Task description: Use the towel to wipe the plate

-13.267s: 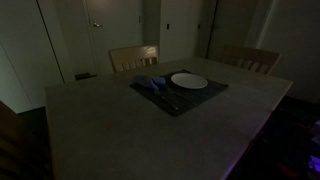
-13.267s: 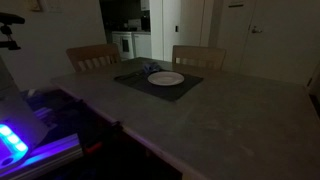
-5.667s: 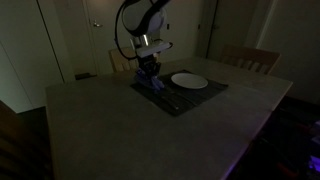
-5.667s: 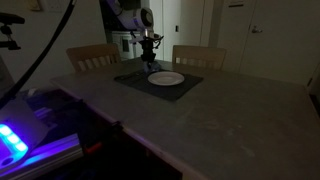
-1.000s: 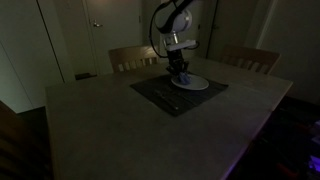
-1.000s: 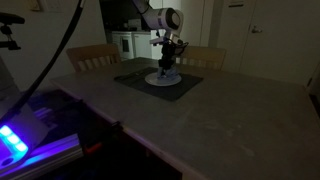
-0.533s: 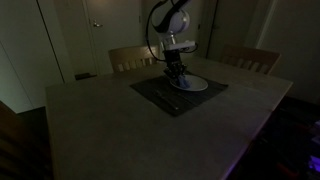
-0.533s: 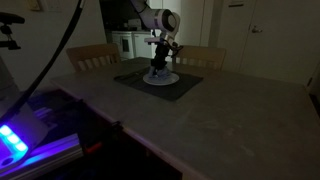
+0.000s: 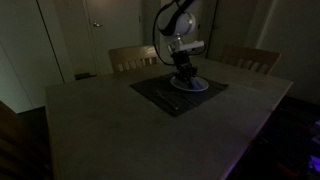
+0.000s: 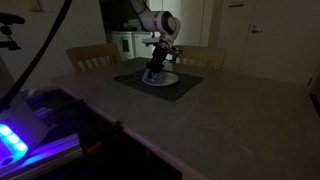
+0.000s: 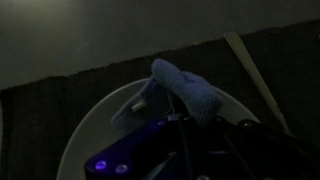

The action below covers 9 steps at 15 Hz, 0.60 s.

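dim dining room, grey table [image 9: 100, 120]. pincer [image 9: 185, 76] closed around a crumpled blue cloth towel [image 11: 186, 88], pressed onto the round white plate [image 11: 92, 140] directly beneath. risk: towel drag could slide the plate across the dark woven placemat [image 11: 60, 85].

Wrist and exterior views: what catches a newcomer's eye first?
The arm bends down over a white plate on a dark placemat at the far side of the table, in both exterior views. In the wrist view, a blue towel sits bunched on that plate at the jaws. A purple glow marks one lower corner.
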### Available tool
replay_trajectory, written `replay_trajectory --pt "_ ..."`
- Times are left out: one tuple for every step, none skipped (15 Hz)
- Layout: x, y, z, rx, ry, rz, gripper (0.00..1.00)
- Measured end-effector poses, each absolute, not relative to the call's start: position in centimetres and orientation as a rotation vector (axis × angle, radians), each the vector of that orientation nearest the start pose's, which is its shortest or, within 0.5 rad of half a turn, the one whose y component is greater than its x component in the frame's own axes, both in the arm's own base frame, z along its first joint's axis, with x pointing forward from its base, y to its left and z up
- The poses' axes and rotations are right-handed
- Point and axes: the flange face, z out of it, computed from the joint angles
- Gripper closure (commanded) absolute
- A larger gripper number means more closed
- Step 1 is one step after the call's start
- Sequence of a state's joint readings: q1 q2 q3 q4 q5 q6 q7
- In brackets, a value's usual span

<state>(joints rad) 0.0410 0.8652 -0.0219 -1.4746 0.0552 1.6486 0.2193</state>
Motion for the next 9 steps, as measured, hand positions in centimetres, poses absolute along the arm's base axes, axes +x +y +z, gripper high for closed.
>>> replay_trajectory --pt "62.3 1.1 12.9 -2.991 0.376 1.089 0.98" --pt "61.9 0.3 13.0 -2.999 0.420 1.097 0.98" --pt "61.7 -0.6 13.1 -3.011 0.462 1.102 0.98" --pt "61.6 -1.5 13.1 -3.025 0.500 1.106 0.98" --pt "61.6 -2.3 13.2 -3.039 0.537 1.105 0.98" --pt "61.7 -3.0 13.2 -3.052 0.579 1.094 0.98" --pt "61.9 -3.6 13.3 -3.067 0.634 1.070 0.98" --pt "62.2 -3.9 13.3 -3.080 0.689 1.040 0.98" --pt "62.5 -4.0 13.4 -3.093 0.735 1.004 0.98"
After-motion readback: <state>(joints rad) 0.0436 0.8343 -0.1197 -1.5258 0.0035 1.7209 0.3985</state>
